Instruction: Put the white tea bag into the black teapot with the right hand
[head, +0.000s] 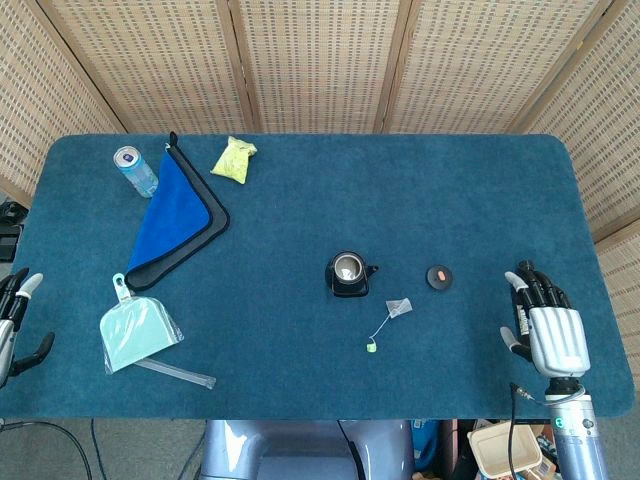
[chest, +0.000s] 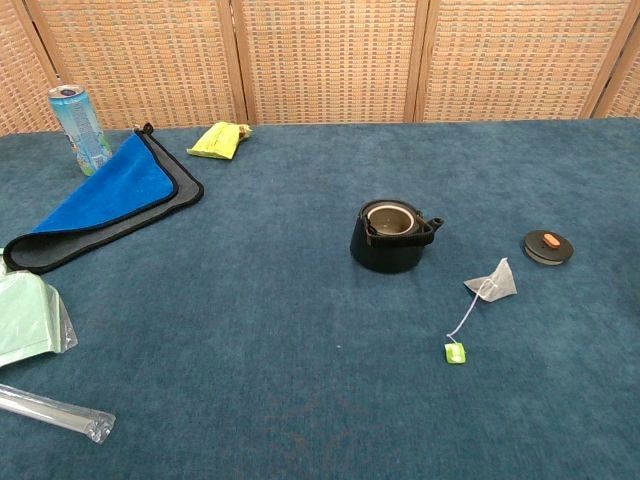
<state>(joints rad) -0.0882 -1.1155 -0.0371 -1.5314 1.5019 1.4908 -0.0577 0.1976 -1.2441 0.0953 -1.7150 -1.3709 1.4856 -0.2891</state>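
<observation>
The black teapot (head: 349, 274) (chest: 392, 236) stands lidless near the table's middle, a metal strainer showing inside. Just right and in front of it lies the white tea bag (head: 400, 307) (chest: 494, 281), its string running to a small green tag (head: 371, 346) (chest: 455, 352). The teapot's round black lid (head: 439, 276) (chest: 548, 246) with an orange knob lies to the right. My right hand (head: 543, 322) hangs open over the table's right front, well apart from the tea bag. My left hand (head: 14, 320) shows at the left edge, fingers apart, empty. Neither hand appears in the chest view.
At the back left sit a drink can (head: 135, 171) (chest: 80, 128), a blue-and-black folded cloth (head: 177, 215) (chest: 105, 197) and a yellow packet (head: 234, 159) (chest: 219, 140). A pale green dustpan (head: 138, 331) (chest: 26, 315) and a clear plastic strip (head: 175, 372) lie front left.
</observation>
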